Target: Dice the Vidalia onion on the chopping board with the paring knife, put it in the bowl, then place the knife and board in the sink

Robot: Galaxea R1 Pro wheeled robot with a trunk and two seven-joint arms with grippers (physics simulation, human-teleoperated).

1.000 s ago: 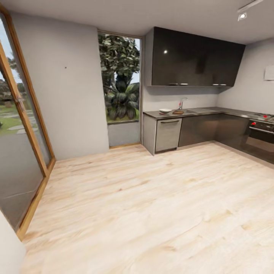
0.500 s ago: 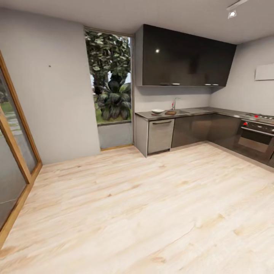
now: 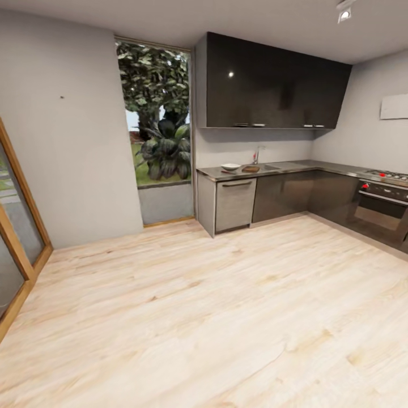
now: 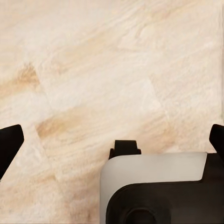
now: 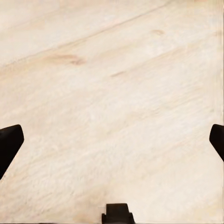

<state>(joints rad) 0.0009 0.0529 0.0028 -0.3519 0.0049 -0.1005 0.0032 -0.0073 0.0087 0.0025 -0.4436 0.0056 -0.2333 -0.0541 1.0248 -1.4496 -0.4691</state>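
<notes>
the kitchen (image 3: 283,170) lies well across a wide stretch of light wood-plank floor (image 3: 226,317), in the far corner of the room. dark glossy wall cabinets (image 3: 272,82) hang above the grey countertop (image 3: 317,166), which runs along the back wall and turns toward an oven with red knobs (image 3: 382,201) at the right. near the countertop's left end sits the white bowl (image 3: 230,166), and just beside it lies the brown chopping board (image 3: 250,169); the sink (image 3: 267,166) with its chrome tap (image 3: 256,154) is right next to the board. the onion and the paring knife are too small to make out at this range. a tall window with green plants (image 3: 158,122) stands left of the cabinets, and a wood-framed glass door (image 3: 17,249) is at the far left. in the left wrist view the left gripper (image 4: 112,140) has its dark fingertips spread wide over bare floor, gripping nothing; in the right wrist view the right gripper (image 5: 112,140) is likewise spread wide and empty over the planks
</notes>
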